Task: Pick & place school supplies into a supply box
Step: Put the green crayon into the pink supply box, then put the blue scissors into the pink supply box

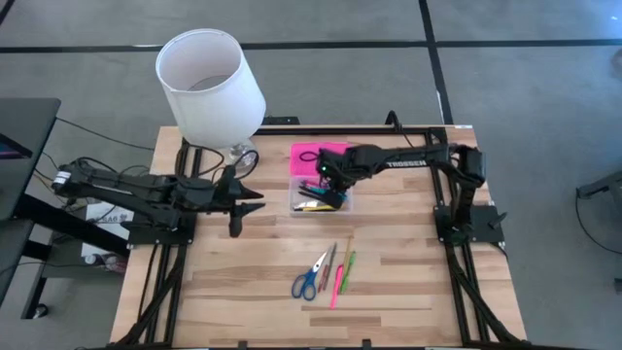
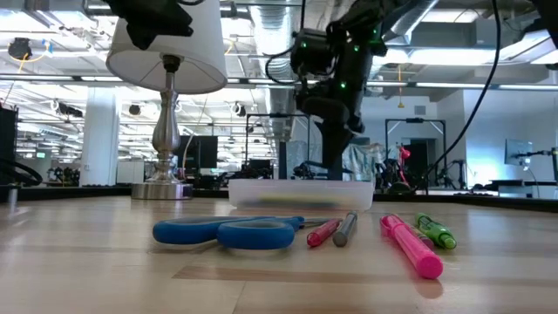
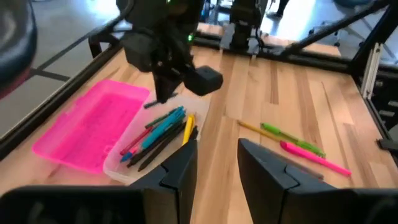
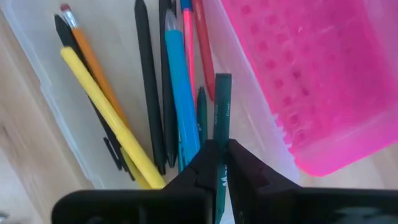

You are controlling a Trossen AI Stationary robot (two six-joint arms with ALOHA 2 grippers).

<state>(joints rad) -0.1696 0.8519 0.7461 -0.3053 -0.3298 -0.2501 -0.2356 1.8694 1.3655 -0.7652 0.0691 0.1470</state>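
Six school supplies lie loose on the pale wooden tabletop [image 1: 389, 272]: one pair of blue-handled scissors [image 1: 309, 278], a grey pencil [image 1: 329, 261], a thin red pen just beside it, a yellow pencil, a pink marker [image 1: 339, 282] and a green marker [image 1: 349, 268], all close together near the front edge. Well behind them sits the small rectangular supply box [image 1: 321, 202], a clear plastic base with its bright pink lid [image 1: 313, 158] folded open behind it. Inside the base, the right wrist view shows about eight items lying side by side: a yellow marker [image 4: 109, 115], an orange pencil, several black pens, a light blue pen [image 4: 180, 102], a pink one and a red one.

White lettering on the right arm reads "TROSSEN" in the high view.

The right end effector [image 4: 219, 163] hangs directly over the box, its fingers pinched tight on a single dark green pencil [image 4: 221, 109] held nearly level above the pens in the base. The left end effector [image 3: 216, 163] hovers over bare tabletop left of the box, fingers parted about a quarter of the way with nothing between them. One white lampshade [image 1: 209, 86] on a metal lamp stands at the rear left.
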